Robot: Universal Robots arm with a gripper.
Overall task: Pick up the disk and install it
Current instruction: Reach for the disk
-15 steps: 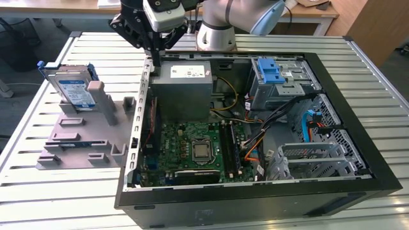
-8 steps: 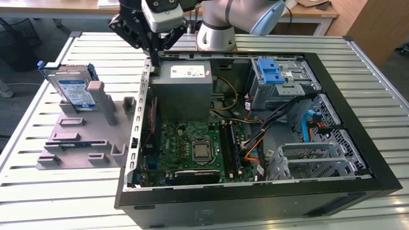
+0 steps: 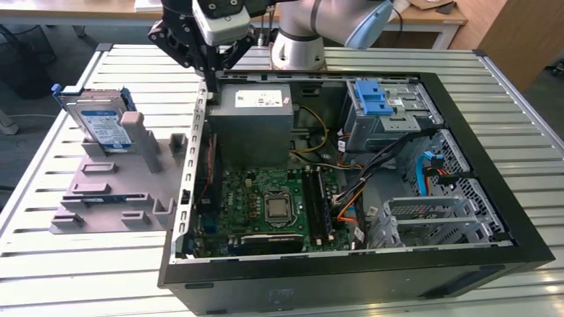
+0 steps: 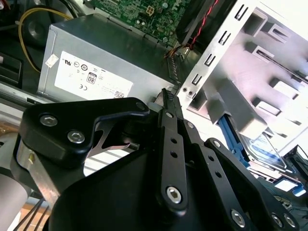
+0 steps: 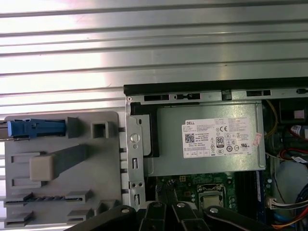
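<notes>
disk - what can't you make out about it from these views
Exterior view: the disk stands in the grey holder; the holder's post hides its lower part, and its label print is too small.
First wrist view: the disk is edge-on and cut off by the picture's edge, so its faces are hidden.
Second wrist view: the holder and the gripper cover most of the disk.

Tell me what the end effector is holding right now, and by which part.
Nothing. The end effector hangs shut and empty above the case corner by the power supply; the disk stands in the grey fixture, untouched.
</notes>
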